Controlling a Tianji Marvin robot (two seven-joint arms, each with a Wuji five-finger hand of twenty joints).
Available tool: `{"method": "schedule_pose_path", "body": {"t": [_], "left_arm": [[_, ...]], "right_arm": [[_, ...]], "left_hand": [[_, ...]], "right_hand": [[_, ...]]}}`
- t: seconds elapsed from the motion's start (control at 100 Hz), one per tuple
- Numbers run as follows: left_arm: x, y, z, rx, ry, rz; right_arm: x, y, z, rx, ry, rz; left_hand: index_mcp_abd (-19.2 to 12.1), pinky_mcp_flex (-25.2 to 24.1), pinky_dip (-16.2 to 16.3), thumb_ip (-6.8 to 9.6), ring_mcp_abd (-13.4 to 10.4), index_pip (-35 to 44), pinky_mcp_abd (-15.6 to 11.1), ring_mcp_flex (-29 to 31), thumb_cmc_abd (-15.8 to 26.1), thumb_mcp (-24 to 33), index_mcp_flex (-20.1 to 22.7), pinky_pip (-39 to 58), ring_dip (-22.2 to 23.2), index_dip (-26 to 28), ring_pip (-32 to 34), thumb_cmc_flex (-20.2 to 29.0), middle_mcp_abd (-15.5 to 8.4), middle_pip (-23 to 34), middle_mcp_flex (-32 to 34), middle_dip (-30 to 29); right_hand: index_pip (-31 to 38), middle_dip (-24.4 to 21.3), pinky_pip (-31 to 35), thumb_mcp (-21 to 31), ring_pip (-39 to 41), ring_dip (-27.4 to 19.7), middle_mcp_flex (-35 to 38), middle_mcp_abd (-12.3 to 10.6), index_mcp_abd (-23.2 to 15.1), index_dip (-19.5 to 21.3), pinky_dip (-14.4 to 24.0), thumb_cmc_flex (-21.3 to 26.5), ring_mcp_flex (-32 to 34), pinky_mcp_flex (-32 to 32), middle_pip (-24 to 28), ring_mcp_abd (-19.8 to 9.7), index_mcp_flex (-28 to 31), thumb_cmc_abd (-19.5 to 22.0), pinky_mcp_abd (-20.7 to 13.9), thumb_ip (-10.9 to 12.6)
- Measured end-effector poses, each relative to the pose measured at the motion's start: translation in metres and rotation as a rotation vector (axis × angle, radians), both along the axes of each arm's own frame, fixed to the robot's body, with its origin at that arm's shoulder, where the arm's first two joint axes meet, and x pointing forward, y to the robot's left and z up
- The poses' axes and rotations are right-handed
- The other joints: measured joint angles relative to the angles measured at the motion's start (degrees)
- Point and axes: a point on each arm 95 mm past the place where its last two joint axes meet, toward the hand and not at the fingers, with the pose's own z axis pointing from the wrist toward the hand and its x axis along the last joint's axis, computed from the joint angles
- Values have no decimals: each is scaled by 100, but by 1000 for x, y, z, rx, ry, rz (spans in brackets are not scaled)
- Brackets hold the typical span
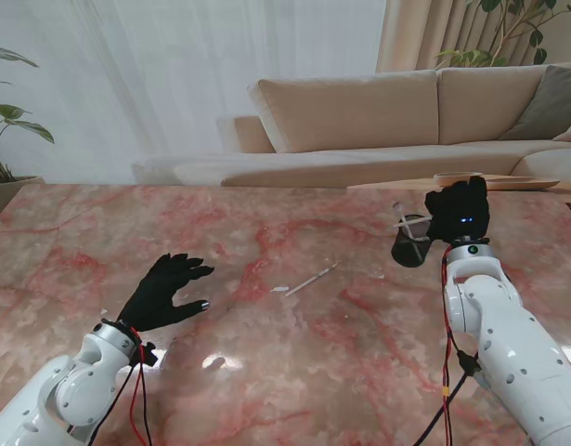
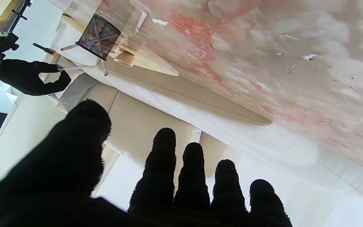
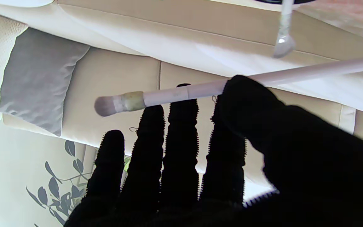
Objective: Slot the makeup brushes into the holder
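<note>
The black mesh holder (image 1: pixel 410 247) stands on the marble table at the far right, with a couple of pale brushes (image 1: pixel 408 225) sticking out of it. My right hand (image 1: pixel 459 212) hovers just beside and above its rim, shut on a white-handled makeup brush (image 3: pixel 181 93). Thumb and index finger pinch the handle, and the bristle head (image 3: pixel 104 105) points away from the holder (image 2: pixel 99 27). Another white brush (image 1: pixel 311 279) lies flat on the table near the middle. My left hand (image 1: pixel 164 293) hovers over the near left of the table, open, fingers spread, holding nothing.
A small white scrap (image 1: pixel 280 289) lies beside the loose brush. Beyond the table's far edge are a beige sofa (image 1: pixel 378 111) and a low wooden table (image 1: pixel 480 181). A potted plant (image 1: pixel 2 139) stands at the far left.
</note>
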Motion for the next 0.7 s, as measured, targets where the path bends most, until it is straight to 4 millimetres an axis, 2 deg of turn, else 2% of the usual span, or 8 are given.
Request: {"method": "schedule_pose_path", "body": {"t": [0.35, 0.7], "left_arm": [[1, 2, -2, -2, 3, 6], [1, 3, -3, -2, 10, 15]], "right_arm": [[14, -12, 10, -251, -3, 8], [33, -14, -3, -436, 73, 46]], "left_hand": [[0, 0, -8, 1, 0, 0, 0, 0, 0, 0, 0, -1, 0, 0, 0, 0, 0, 0, 0, 0], [0, 1, -12, 0, 0, 0, 0, 0, 0, 0, 0, -2, 0, 0, 0, 0, 0, 0, 0, 0]], "right_hand": [[0, 1, 9, -29, 58, 0, -60, -10, 0, 0, 0, 4, 0, -6, 68, -2, -1, 3, 1, 0], [47, 1, 146, -30, 114, 0, -69, -14, 0, -64, 0, 4, 0, -7, 92, -2, -8, 4, 1, 0]]}}
